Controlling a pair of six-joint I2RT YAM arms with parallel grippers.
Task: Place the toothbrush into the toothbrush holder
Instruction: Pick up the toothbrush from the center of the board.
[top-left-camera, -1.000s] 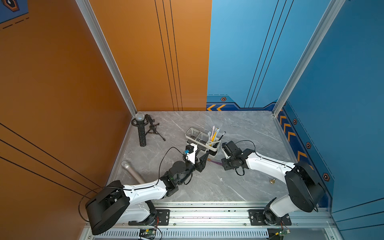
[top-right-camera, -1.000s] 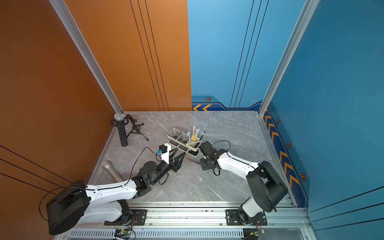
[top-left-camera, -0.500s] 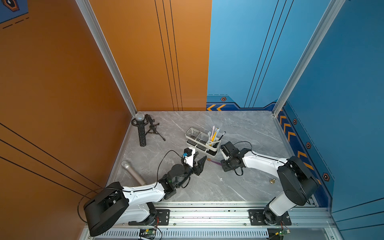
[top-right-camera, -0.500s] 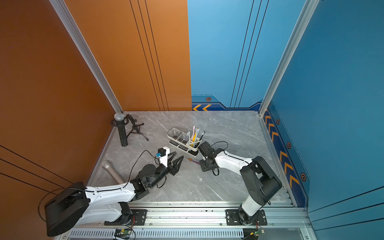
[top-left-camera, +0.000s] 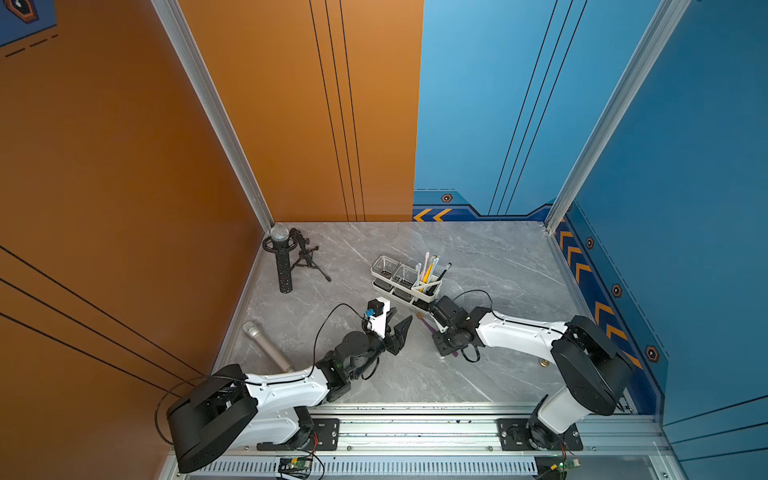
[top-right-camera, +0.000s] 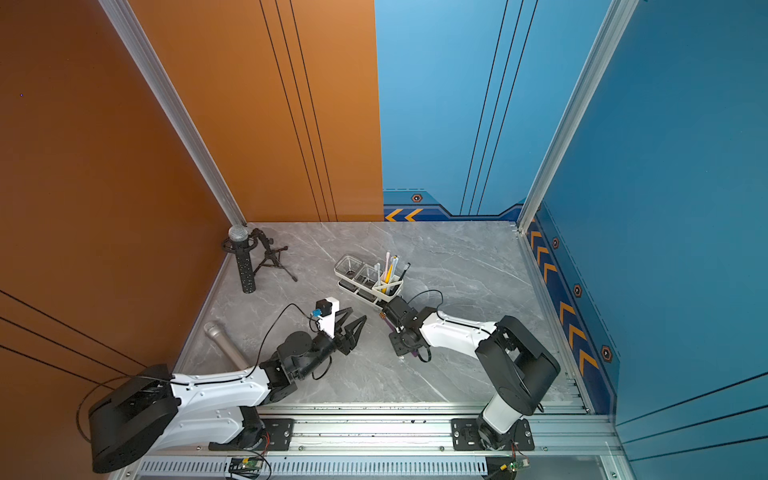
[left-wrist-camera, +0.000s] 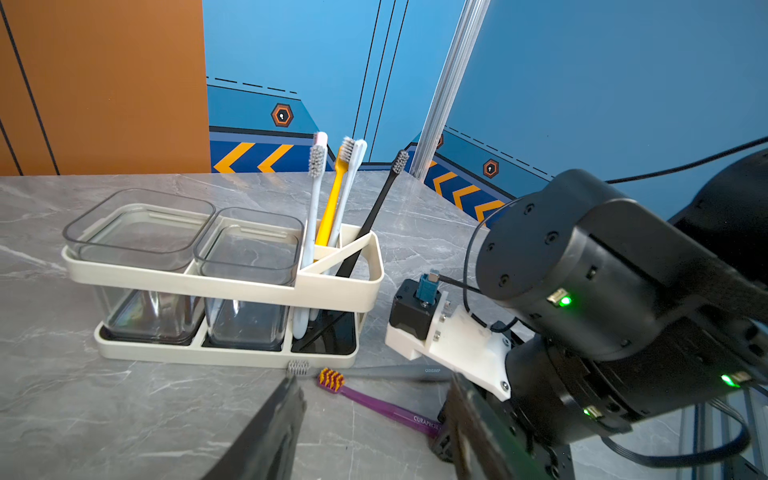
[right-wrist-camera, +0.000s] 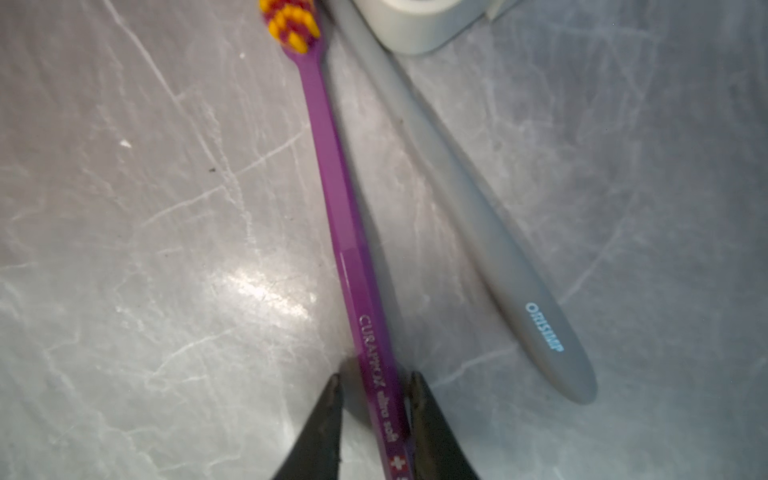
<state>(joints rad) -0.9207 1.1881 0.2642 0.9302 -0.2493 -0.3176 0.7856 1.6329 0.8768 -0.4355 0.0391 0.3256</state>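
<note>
A purple toothbrush (right-wrist-camera: 332, 187) with yellow and red bristles lies flat on the grey table in front of the toothbrush holder (left-wrist-camera: 232, 286), a white caddy with two clear cups. In both top views the toothbrush (top-left-camera: 428, 326) (top-right-camera: 384, 318) shows beside the holder (top-left-camera: 432, 296) (top-right-camera: 386, 296). My right gripper (right-wrist-camera: 374, 376) straddles its handle near the printed end. One finger touches the handle and a narrow gap remains at the other. My left gripper (left-wrist-camera: 372, 380) (top-left-camera: 401, 316) hovers open and holds nothing, close to the bristle end.
A grey toothbrush (right-wrist-camera: 478, 216) lies alongside the purple one, against the holder's base. Several toothbrushes (left-wrist-camera: 332, 195) stand in the holder's end compartment. A black microphone stand (top-left-camera: 282, 257) and small tripod (top-left-camera: 307, 259) stand at the back left. A silver microphone (top-left-camera: 266, 345) lies at the left.
My right gripper's jaws have narrowed around the purple handle. The left gripper has shifted slightly and stays open.
</note>
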